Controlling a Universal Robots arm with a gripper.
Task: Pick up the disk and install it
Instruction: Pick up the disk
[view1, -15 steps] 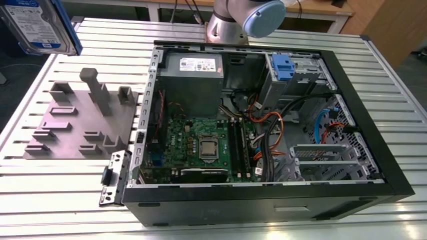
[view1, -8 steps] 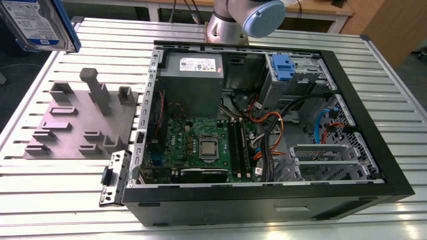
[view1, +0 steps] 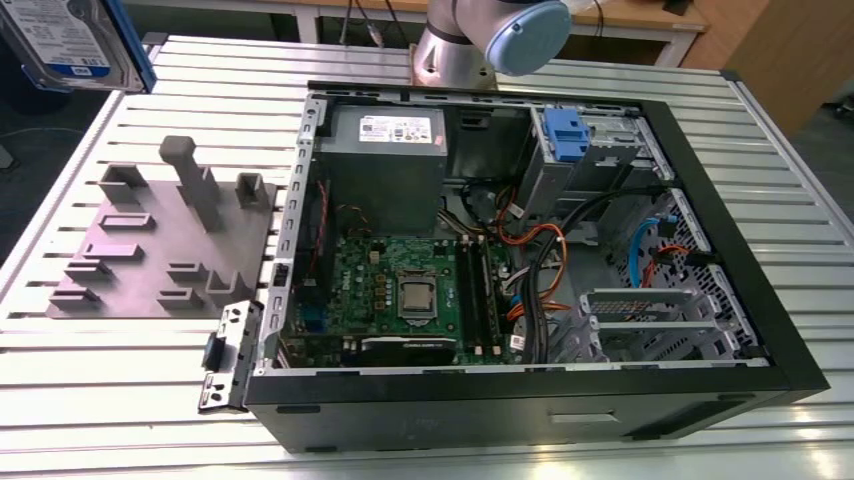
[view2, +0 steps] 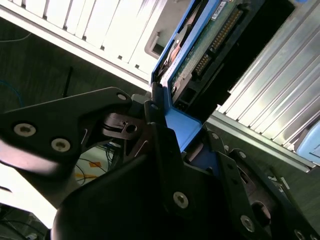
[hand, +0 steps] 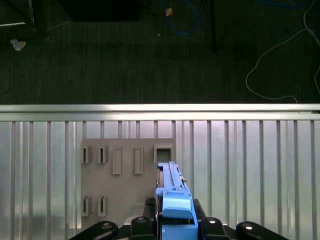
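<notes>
The disk (view1: 64, 40), silver-grey with a white and blue label, hangs in the air at the far upper corner on the exterior view's left, well above the table. In the first wrist view the disk (hand: 172, 195) appears edge-on with its blue rail and tab, clamped by my gripper (hand: 172, 227). The second wrist view shows the disk's green circuit-board underside (view2: 210, 45) and blue rail, with my gripper (view2: 172, 127) shut on its end. The grey holder plate (hand: 125, 180) lies on the table below the disk.
The open computer case (view1: 787, 330) lies on the slatted table, with a power-supply box (view1: 387, 150), a motherboard (view1: 414, 295) and a drive cage with a blue latch (view1: 567, 135) inside. The grey holder plate (view1: 160, 240) stands beside the case. The robot base (view1: 461, 45) stands at the back.
</notes>
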